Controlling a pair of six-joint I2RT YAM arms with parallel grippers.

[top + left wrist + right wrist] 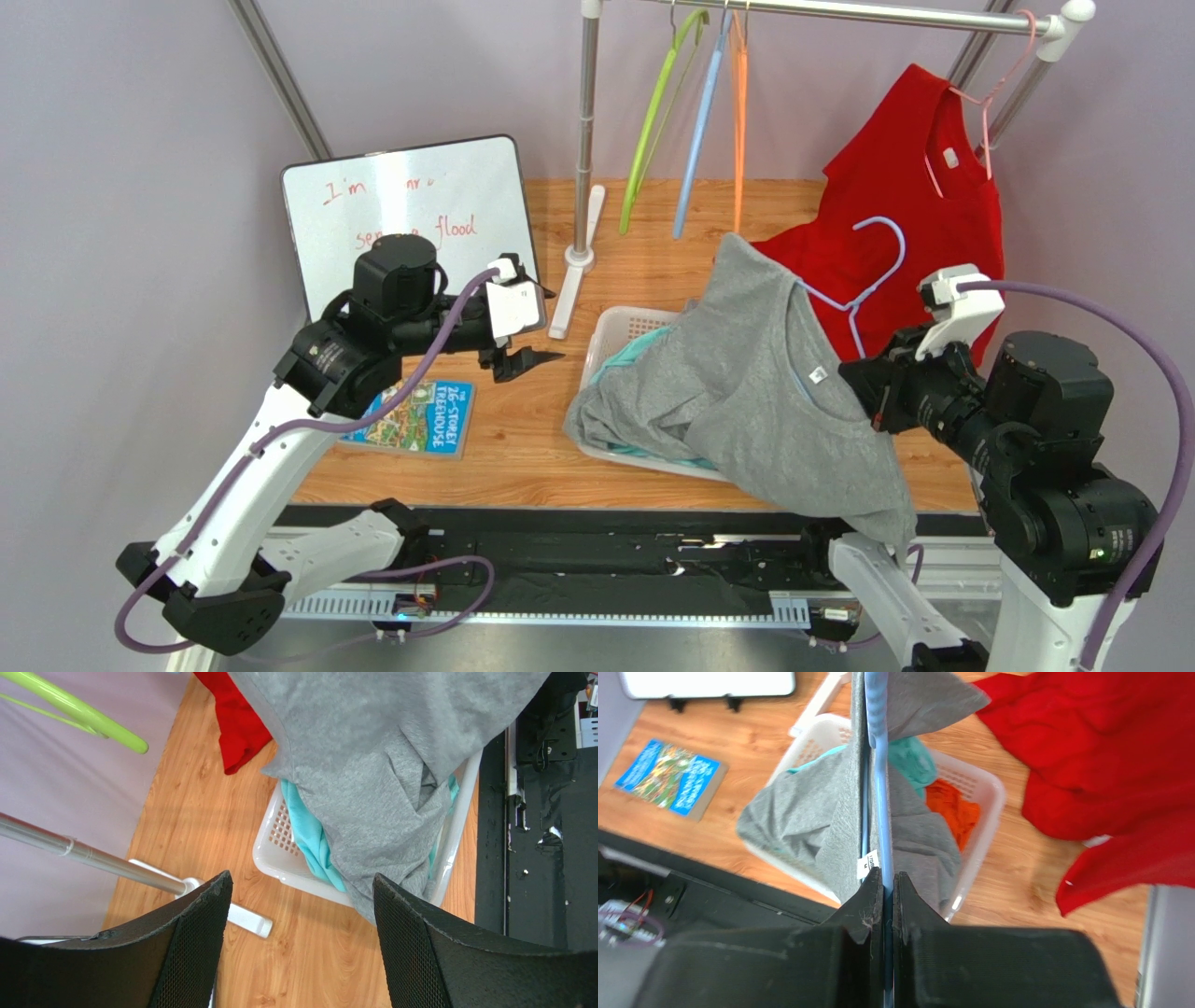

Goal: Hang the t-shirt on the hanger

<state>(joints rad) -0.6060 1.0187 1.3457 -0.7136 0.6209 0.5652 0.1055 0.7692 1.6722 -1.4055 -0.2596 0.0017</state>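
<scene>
Starting at the table's 10 o'clock, a whiteboard point(407, 196) carried red marker writing: "I'm" and "flood" were legible, the rest was too patchy to read. At 8 o'clock lay a book point(417, 416), its cover reading "26-Storey Treehouse". The left gripper point(522, 353) hovered at the book's 1 o'clock, fingers point(196, 945) spread apart and holding nothing. At centre, the grey t-shirt point(765, 385) draped from the hanger point(876, 756) down into a white basket point(606, 343), over a teal garment point(309, 836). The print on the white neck label point(868, 864) was too small to read. The right gripper point(885, 882) was clamped on the hanger, at the shirt's 3 o'clock. A red t-shirt point(912, 182) hung at 1 o'clock.
</scene>
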